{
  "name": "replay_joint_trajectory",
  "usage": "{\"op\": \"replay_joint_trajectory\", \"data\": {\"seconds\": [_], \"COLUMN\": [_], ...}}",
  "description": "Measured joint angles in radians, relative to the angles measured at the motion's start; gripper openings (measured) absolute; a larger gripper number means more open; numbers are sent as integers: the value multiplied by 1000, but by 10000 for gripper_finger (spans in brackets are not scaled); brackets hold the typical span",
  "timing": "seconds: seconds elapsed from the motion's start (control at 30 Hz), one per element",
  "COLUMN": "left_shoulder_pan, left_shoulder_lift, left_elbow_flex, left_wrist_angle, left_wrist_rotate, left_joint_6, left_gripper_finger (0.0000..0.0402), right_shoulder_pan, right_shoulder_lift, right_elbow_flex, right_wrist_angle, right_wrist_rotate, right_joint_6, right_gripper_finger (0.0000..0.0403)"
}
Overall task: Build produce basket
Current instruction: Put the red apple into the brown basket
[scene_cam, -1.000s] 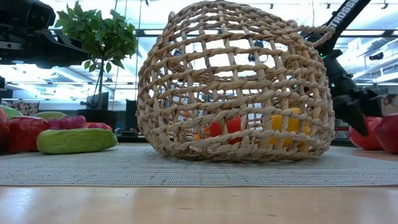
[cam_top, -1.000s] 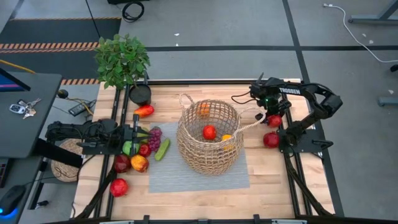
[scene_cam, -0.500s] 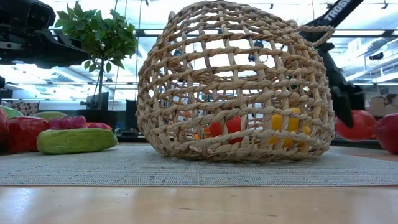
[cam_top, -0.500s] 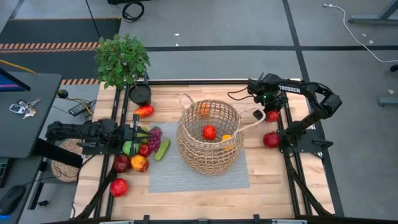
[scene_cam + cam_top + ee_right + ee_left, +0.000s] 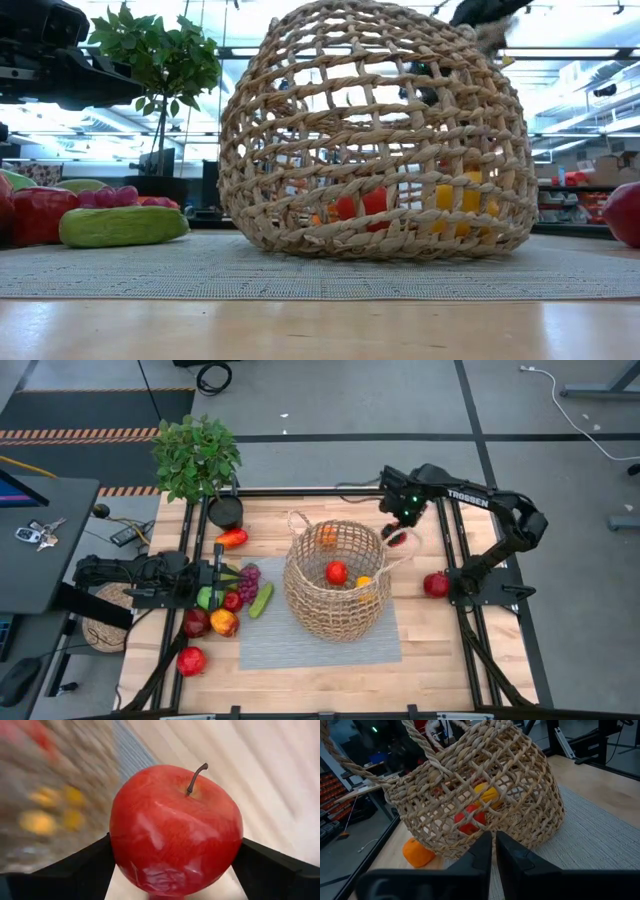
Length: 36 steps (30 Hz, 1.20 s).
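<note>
Nearest the front edge of the table (image 5: 440,660), a red apple (image 5: 191,660) is lying alone on the bare wood at the left corner. Just behind it, a grey mat (image 5: 300,640) is lying across the middle of the table, and the basket (image 5: 335,580) is sitting on it, its opening facing up. Inside the basket an apple (image 5: 337,572) and a lemon (image 5: 364,582) are resting against the weave; an orange is lying outside, behind the basket.

To the left of the basket the rest of the produce is lying in a cluster: a cucumber (image 5: 261,600) on the mat's edge, purple grapes (image 5: 249,573), a green apple (image 5: 205,598), another red apple (image 5: 196,623) and an orange-yellow fruit (image 5: 224,623) touching one another. The left gripper (image 5: 218,575) is waiting over this cluster, its fingers (image 5: 482,852) nearly together and holding nothing. On the right, a red apple (image 5: 436,585) is sitting beside the right arm's base.

Farther back, the right gripper (image 5: 402,530) is hovering just beside the basket's far right handle, its fingers (image 5: 90,865) clamping a red apple (image 5: 175,827) from both sides, stem up.

At the back left, a red-orange pepper (image 5: 232,538) is lying near a black pot (image 5: 225,511) holding a leafy plant (image 5: 196,455).
</note>
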Motion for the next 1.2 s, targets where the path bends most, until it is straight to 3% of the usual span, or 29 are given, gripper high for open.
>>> {"op": "replay_joint_trajectory", "data": {"seconds": [0.2,0.57,0.83,1.07,1.2], "left_shoulder_pan": [0,0,0,0,0], "left_shoulder_lift": [0,0,0,0,0], "left_elbow_flex": [0,0,0,0,0], "left_wrist_angle": [0,0,0,0,0], "left_wrist_rotate": [0,0,0,0,0], "left_joint_6": [0,0,0,0,0], "left_gripper_finger": [34,32,33,28,32], "right_shoulder_pan": [41,96,150,203,279], "right_shoulder_lift": [0,-1,-2,-2,-2], "right_elbow_flex": [138,389,436,436,436], "right_wrist_angle": [154,183,240,265,277], "right_wrist_rotate": [-143,-185,-277,-264,-154], "right_joint_6": [-29,-129,-152,-108,-126], "right_gripper_finger": [360,360,360,360,360]}}
